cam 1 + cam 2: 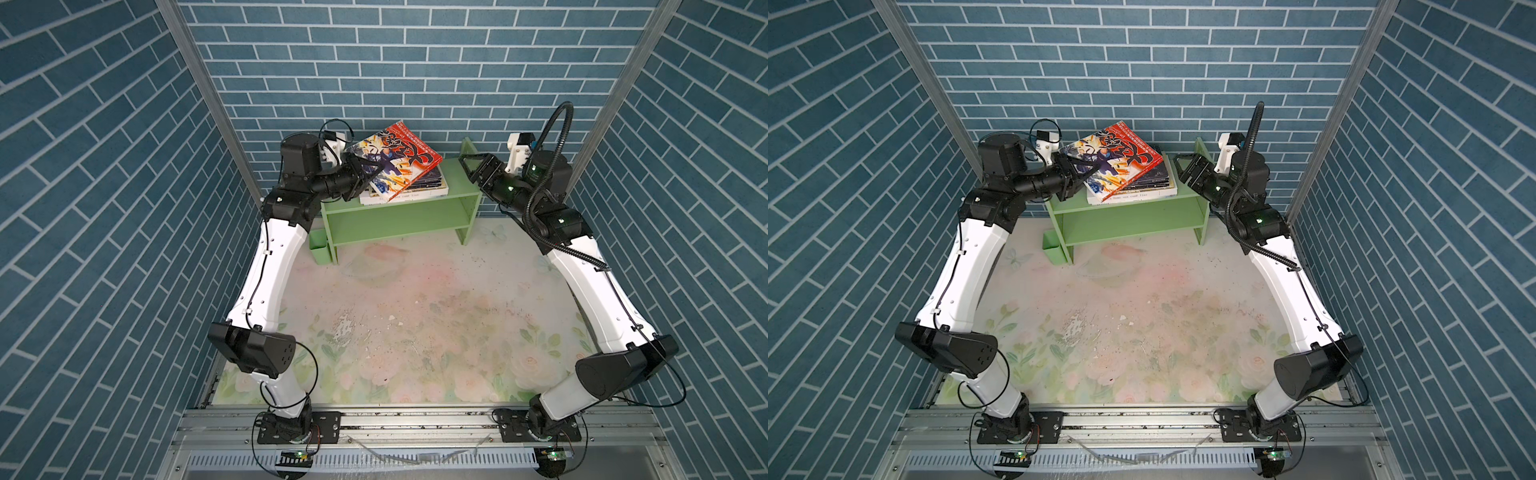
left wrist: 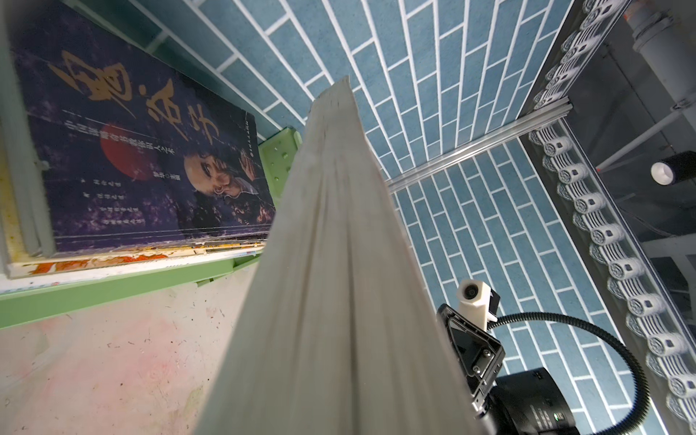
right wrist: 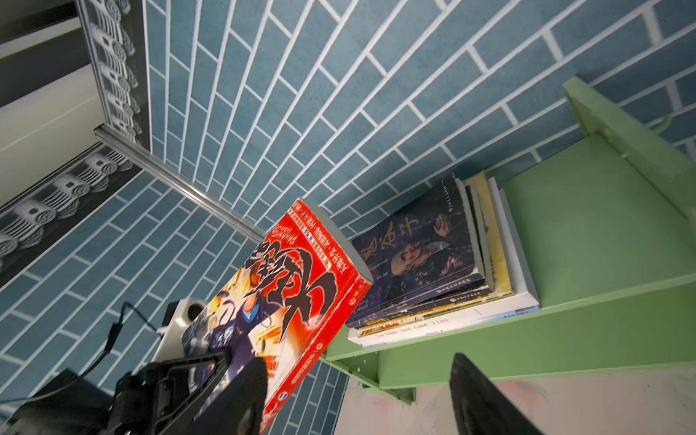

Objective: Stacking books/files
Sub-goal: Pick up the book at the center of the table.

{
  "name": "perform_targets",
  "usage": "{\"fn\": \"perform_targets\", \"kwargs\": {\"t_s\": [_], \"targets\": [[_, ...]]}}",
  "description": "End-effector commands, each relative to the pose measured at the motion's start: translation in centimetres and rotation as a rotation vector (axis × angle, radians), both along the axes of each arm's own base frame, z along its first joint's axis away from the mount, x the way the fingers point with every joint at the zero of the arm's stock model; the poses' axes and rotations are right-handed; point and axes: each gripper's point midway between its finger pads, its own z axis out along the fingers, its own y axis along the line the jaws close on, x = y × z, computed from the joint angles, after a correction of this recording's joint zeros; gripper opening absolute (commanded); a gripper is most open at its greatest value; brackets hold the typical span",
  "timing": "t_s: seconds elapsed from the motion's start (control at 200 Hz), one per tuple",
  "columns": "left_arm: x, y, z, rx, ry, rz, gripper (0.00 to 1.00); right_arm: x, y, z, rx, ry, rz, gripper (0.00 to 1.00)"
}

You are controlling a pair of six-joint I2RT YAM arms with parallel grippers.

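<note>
My left gripper [image 1: 365,172] is shut on the red comic [image 1: 399,158] at its lower left corner. The comic hangs tilted, its low edge clear of the stack of books [image 1: 419,189] on top of the light green shelf [image 1: 399,208]. In the left wrist view the comic's page edges [image 2: 339,263] fill the middle and hide the jaws. A purple book [image 3: 422,256] tops the stack, with several thin ones under it. My right gripper [image 1: 467,168] hangs open just right of the stack, above the shelf top [image 3: 583,244], with nothing between its fingers [image 3: 482,399].
A small green cup [image 1: 322,249] sits against the shelf's left leg. The shelf has a raised end panel [image 1: 469,147] at its right, close behind the right gripper. The blue brick back wall [image 1: 395,62] stands right behind the shelf. The floral tabletop [image 1: 415,324] lies in front.
</note>
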Motion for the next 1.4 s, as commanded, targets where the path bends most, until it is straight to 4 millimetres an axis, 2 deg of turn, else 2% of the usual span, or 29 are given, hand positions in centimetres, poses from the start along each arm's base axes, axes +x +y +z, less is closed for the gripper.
{"fn": "perform_targets", "kwargs": {"t_s": [0.0,0.125,0.14,0.16,0.28,0.525,0.695,0.94,1.1,1.265,1.345,1.395], "targets": [[-1.5,-0.7,3.9,-0.075,-0.113,-0.131,0.12,-1.1,2.0,0.1,0.004,-0.015,0.189,0.81],[-1.3,-0.7,4.7,-0.134,-0.099,-0.180,0.12,-1.2,2.7,-0.4,0.055,0.002,0.300,0.84],[-1.3,-0.7,4.7,-0.137,-0.099,-0.186,0.12,-1.2,2.7,-0.4,0.061,0.005,0.310,0.90],[-1.3,-0.7,4.7,-0.140,-0.098,-0.191,0.12,-1.2,2.7,-0.5,0.069,0.007,0.319,0.92],[-1.3,-1.0,4.8,-0.180,-0.080,-0.229,0.12,-0.7,2.6,-1.0,0.098,0.017,0.321,0.95],[-1.9,-1.2,3.9,-0.191,-0.055,-0.268,0.12,0.8,3.4,0.0,0.182,0.021,0.365,0.92],[-2.7,-1.4,3.3,-0.187,-0.050,-0.293,0.12,0.8,4.0,1.5,0.223,0.009,0.424,0.85],[-3.6,-1.6,3.7,-0.184,-0.075,-0.329,0.13,0.8,4.6,-0.6,0.218,0.141,0.457,0.61],[-3.4,-1.7,3.3,-0.185,-0.068,-0.338,0.14,0.4,4.6,-1.4,0.219,0.178,0.457,0.31],[-2.9,-1.7,3.1,-0.186,-0.069,-0.335,0.19,0.9,3.9,-1.8,0.231,0.187,0.389,0.00],[-2.3,-1.6,3.1,-0.193,-0.068,-0.310,0.27,1.6,3.2,-1.8,0.252,0.187,0.323,0.00],[-1.9,-1.6,3.1,-0.208,-0.065,-0.295,0.38,1.9,2.9,-1.5,0.274,0.163,0.294,0.00]]}}
